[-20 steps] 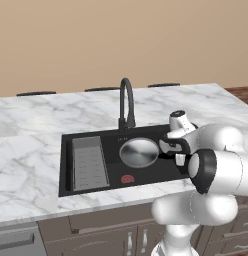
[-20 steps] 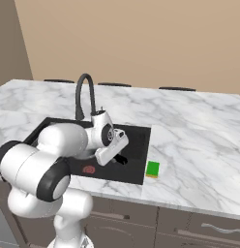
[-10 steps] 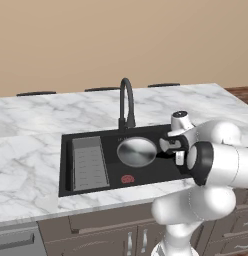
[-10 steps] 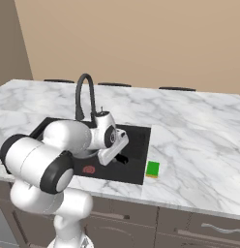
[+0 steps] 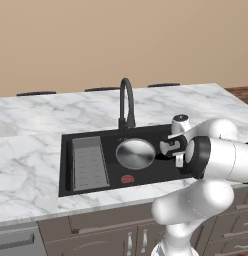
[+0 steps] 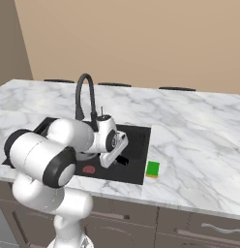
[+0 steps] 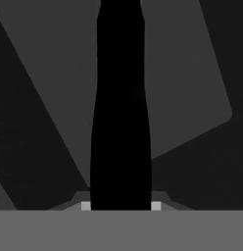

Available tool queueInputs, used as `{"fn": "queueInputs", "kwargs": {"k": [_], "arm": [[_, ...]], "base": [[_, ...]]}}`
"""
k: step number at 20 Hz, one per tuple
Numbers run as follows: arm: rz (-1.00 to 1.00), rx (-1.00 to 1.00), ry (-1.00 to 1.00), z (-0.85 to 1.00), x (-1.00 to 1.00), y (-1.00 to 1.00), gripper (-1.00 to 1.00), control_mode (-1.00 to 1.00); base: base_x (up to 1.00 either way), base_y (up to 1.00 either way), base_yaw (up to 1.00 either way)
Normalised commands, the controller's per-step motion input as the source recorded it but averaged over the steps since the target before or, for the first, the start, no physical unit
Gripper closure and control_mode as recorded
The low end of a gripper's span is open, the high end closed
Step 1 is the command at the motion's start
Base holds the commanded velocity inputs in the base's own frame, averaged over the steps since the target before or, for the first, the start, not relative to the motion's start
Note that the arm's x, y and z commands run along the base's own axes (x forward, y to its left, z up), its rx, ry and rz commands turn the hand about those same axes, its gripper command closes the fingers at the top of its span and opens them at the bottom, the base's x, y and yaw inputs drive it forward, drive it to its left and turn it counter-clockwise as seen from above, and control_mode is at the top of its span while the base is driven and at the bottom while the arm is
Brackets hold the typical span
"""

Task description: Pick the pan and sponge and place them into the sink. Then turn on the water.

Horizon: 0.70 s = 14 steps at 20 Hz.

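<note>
In the middle of a white marble worktop [image 5: 26, 165], a black rectangular sink [image 5: 146, 134] holds a grey ribbed tray [image 5: 89, 162] at its left end, a small red drain mark [image 5: 127, 178] near its front wall, and a round silver-grey pan [image 5: 135, 153] held above the basin floor, just right of the tray and in front of the tall black gooseneck faucet [image 5: 126, 102]. The pan's thin black handle [image 7: 121, 108] points to the right, toward the white robot arm [image 5: 221, 155]. The gripper [image 5: 177, 150] sits low over the right part of the sink, and in the hand view the black handle runs straight up between the fingers, which are drawn in narrow on either side of it and appear closed on it. From the right base view the gripper [image 6: 121, 154] hangs inside the basin, near the sink's right wall. The sponge [image 6: 152, 169], showing a green top with a yellow edge, lies on the worktop just beside the sink's right rim, close to the front edge and apart from the gripper. Behind the worktop, a plain tan wall [image 5: 121, 40] fills the background, and grey cabinet fronts [image 5: 106, 232] sit below the worktop.
</note>
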Motion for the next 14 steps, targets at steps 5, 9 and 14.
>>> {"fn": "queueInputs", "kwargs": {"k": [5, 9, 14], "arm": [[0.05, 0.00, -0.01, -0.13, 0.09, 0.00, 1.00, -1.00], [0.04, 0.00, -0.02, -0.11, 0.10, 0.00, 1.00, -1.00], [0.03, 0.01, -0.02, -0.15, 0.07, 0.00, 1.00, -1.00]], "base": [[0.00, 0.00, 0.00], [0.00, 0.00, 0.00], [0.00, 0.00, 0.00]]}}
